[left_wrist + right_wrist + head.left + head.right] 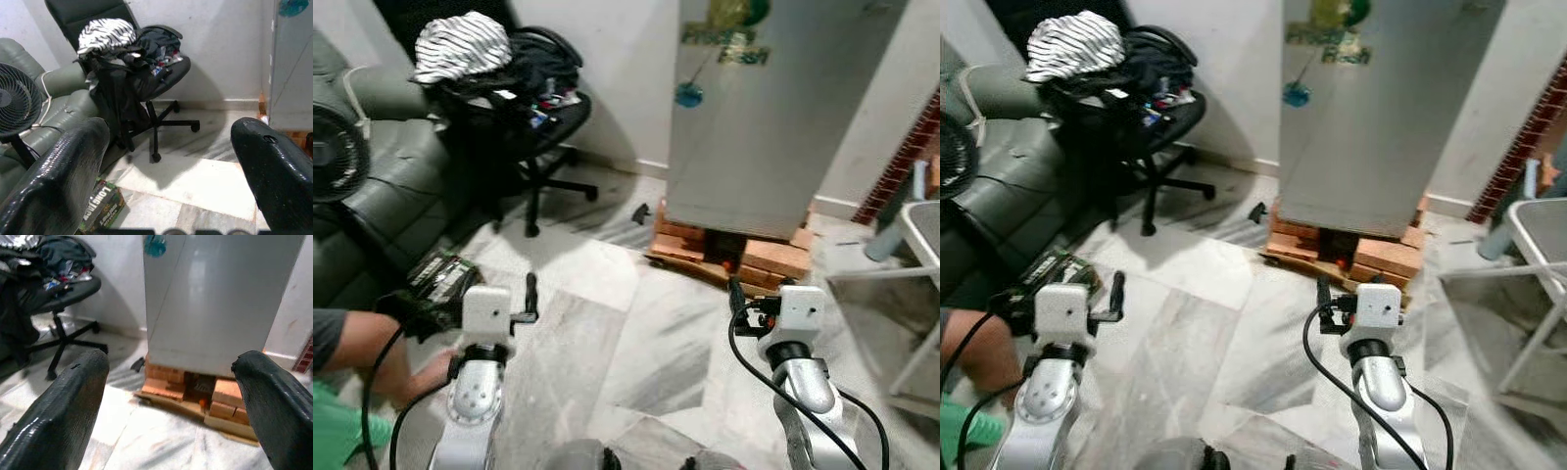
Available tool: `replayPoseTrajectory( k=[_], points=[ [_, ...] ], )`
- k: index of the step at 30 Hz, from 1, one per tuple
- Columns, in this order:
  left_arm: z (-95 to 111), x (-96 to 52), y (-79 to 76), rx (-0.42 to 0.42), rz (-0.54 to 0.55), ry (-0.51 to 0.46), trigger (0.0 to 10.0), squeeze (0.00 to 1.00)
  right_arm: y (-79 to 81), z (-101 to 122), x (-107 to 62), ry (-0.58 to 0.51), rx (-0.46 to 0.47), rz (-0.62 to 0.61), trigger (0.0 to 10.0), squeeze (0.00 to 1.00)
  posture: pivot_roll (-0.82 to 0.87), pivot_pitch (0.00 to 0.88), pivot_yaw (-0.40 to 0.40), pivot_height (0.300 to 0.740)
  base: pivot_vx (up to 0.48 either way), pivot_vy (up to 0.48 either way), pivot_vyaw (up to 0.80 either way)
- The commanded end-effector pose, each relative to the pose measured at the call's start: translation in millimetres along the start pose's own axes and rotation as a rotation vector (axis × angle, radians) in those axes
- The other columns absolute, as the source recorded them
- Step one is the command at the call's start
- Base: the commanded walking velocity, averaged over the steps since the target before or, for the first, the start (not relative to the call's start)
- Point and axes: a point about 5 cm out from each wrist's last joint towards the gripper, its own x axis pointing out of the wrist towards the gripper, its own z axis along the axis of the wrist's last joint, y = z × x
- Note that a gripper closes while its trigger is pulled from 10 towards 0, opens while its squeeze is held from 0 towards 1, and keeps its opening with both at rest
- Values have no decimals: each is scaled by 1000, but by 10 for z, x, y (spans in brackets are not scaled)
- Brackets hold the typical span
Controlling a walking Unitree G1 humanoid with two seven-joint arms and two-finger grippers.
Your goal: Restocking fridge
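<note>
Silver-grey, the shut fridge (754, 117) stands on bricks ahead and to the robot's right, its long axis upright, so the right claw (736, 292), fingers spread and empty, is nearer than the left claw (530, 294), likewise spread and empty.

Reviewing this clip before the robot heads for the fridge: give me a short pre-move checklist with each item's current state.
1. Fridge door shut and facing the robot: ok; it stands on bricks.
2. Left gripper open and holding nothing: ok.
3. Right gripper open and holding nothing: ok.
4. Item to restock in hand: not ok; the green box lies on the floor by the sofa.
5. Person's leg clear of the left arm: not ok; it is close beside it.
6. Floor path to the fridge free: ok; the office chair stands off to the left.
</note>
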Motion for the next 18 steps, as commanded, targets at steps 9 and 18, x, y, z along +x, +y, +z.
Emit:
replayPoseTrajectory(
  k=[9,18],
  points=[
    [-10,84,-62,-25,-4,7,10000,0,-61,-27,59,3,-32,1,10000,0,20,0,43,740,0,79,0],
    [58,107,-18,21,30,-55,10000,0,57,34,277,-21,-49,74,10000,0,62,0,10,740,0,473,-476]
  ],
)
